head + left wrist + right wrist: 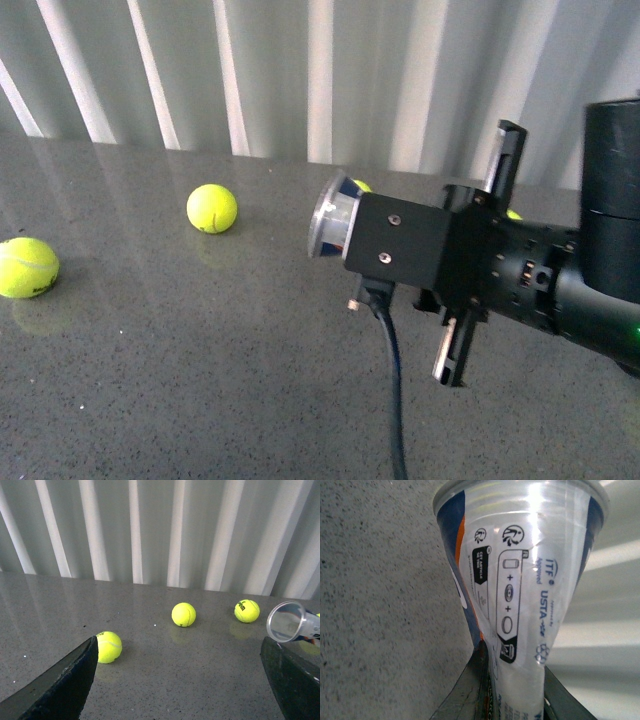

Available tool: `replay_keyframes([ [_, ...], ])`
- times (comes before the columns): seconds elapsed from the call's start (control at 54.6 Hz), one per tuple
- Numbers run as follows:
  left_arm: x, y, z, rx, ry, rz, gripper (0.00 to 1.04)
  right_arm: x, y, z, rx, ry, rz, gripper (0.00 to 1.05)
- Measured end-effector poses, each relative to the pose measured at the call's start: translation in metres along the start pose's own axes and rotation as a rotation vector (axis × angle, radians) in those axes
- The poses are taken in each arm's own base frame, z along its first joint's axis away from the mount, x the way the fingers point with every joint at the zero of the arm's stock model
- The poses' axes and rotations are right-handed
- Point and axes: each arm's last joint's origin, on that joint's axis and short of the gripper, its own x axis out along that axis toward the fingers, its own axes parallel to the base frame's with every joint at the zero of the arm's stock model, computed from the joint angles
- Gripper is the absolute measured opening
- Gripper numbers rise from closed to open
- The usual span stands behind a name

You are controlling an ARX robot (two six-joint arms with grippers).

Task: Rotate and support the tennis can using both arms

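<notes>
We are clamping the right gripper (515, 692) on the pinched waist of the tennis can (520, 555), holding it level above the worktop (200, 380), open mouth empty. We are holding the left gripper (179, 675) spread, gripping nothing. Farther out, tennis balls (183, 614) are lying loose on the worktop.

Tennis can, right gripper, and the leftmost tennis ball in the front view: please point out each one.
tennis can (530, 580): right wrist view, on the printed label.
right gripper (513, 660): right wrist view, midway between the fingertips pinching the can.
leftmost tennis ball (27, 267): front view, on its centre.
</notes>
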Motion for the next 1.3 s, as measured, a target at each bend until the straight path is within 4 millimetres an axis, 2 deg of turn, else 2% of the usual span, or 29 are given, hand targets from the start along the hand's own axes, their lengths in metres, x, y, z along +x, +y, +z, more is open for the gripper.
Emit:
replay_keyframes([
  [0.275, 0.0, 0.0, 0.0, 0.0, 0.0, 0.0, 0.98, 0.049, 0.017, 0.018, 0.032, -0.06, 0.139, 0.12],
  [0.385, 0.0, 0.0, 0.0, 0.0, 0.0, 0.0, 0.98, 0.061, 0.025, 0.024, 0.031, -0.075, 0.195, 0.12],
  [0.568, 0.0, 0.0, 0.0, 0.0, 0.0, 0.0, 0.98, 0.076, 0.033, 0.026, 0.018, -0.072, 0.268, 0.12],
  [0.696, 0.0, 0.0, 0.0, 0.0, 0.0, 0.0, 0.98, 0.086, 0.032, 0.023, -0.029, -0.052, 0.269, 0.12],
  [0.953, 0.0, 0.0, 0.0, 0.0, 0.0, 0.0, 0.98, 0.093, 0.037, 0.019, -0.082, -0.051, 0.248, 0.12],
  [1.026, 0.0, 0.0, 0.0, 0.0, 0.0, 0.0, 0.98, 0.095, 0.038, 0.017, -0.087, -0.049, 0.242, 0.22],
  [1.136, 0.0, 0.0, 0.0, 0.0, 0.0, 0.0, 0.98, 0.097, 0.045, 0.01, -0.07, -0.033, 0.258, 0.46],
  [1.301, 0.0, 0.0, 0.0, 0.0, 0.0, 0.0, 0.98, 0.097, 0.044, 0.011, -0.02, -0.032, 0.256, 0.81],
])
